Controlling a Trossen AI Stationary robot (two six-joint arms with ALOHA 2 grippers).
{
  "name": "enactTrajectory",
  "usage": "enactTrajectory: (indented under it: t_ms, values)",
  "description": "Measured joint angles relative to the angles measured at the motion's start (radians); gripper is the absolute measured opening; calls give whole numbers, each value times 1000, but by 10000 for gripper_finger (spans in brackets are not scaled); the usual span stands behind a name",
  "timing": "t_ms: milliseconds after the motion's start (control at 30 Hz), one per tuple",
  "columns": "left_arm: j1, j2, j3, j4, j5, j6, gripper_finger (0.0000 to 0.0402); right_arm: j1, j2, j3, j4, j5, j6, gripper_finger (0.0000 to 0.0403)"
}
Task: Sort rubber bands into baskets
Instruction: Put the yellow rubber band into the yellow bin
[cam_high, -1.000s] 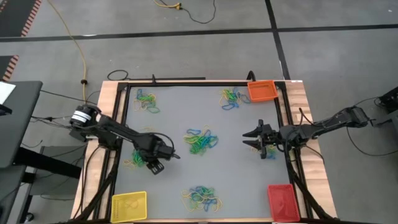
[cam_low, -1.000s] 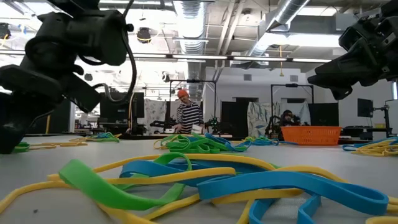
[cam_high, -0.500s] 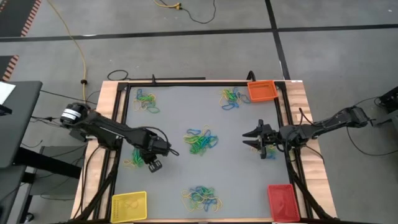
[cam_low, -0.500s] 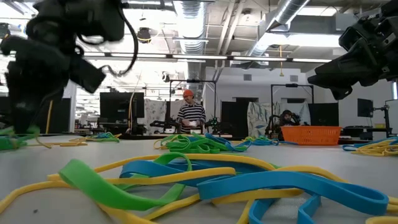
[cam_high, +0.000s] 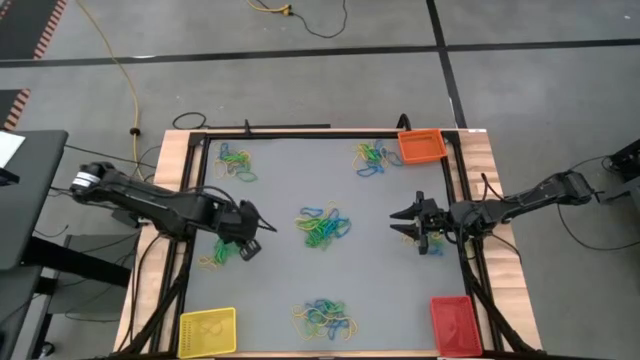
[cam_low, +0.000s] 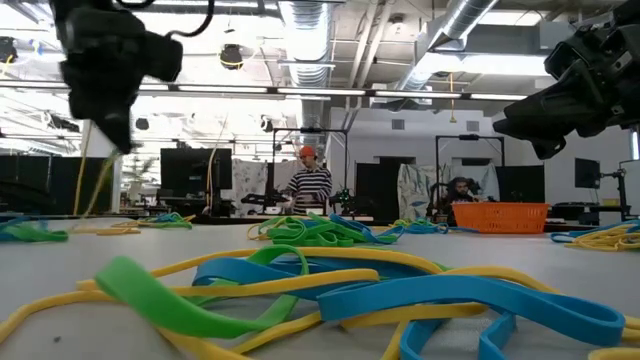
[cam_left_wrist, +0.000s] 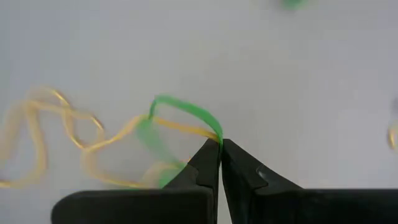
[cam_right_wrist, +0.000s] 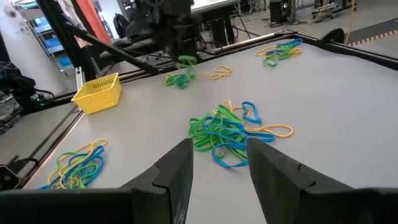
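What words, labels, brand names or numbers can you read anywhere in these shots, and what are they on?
None: no readable text shows in any view.
The yellow basket, orange basket and red basket show no readable label.
The monitors in the room behind show nothing that can be read.

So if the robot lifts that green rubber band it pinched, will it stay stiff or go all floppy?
Probably floppy: in the left wrist view the green rubber band already bends into a loose arch from the left gripper. It looks thin, so likely very light. A yellow rubber band lies tangled with it and may drag along.
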Motion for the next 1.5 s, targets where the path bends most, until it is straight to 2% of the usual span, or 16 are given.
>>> enactTrajectory:
  t_ms: [100, 167, 400, 600, 733, 933, 1233, 1500]
  values:
    - [0, -26, 0, -5, -114, -11, 2, 0, 0, 0, 0, 0, 1, 179]
    - [1, -33, 0, -5, -130, -11, 8, 0, 0, 0, 0, 0, 1, 179]
    - [0, 16, 0, -5, 92, -26, 60, 0, 0, 0, 0, 0, 0, 179]
    - [0, 51, 0, -6, 83, -30, 123, 2, 0, 0, 0, 0, 1, 179]
    - [0, 52, 0, -6, 70, -26, 145, 2, 0, 0, 0, 0, 1, 179]
    - [13, 89, 0, -26, 43, 3, 149, 1, 0, 0, 0, 0, 0, 179]
    - [114, 305, -2, -102, 57, 68, 149, 1, 0, 0, 3, 0, 1, 179]
    - [203, 387, -2, -28, 92, 173, 144, 1, 0, 0, 1, 0, 0, 179]
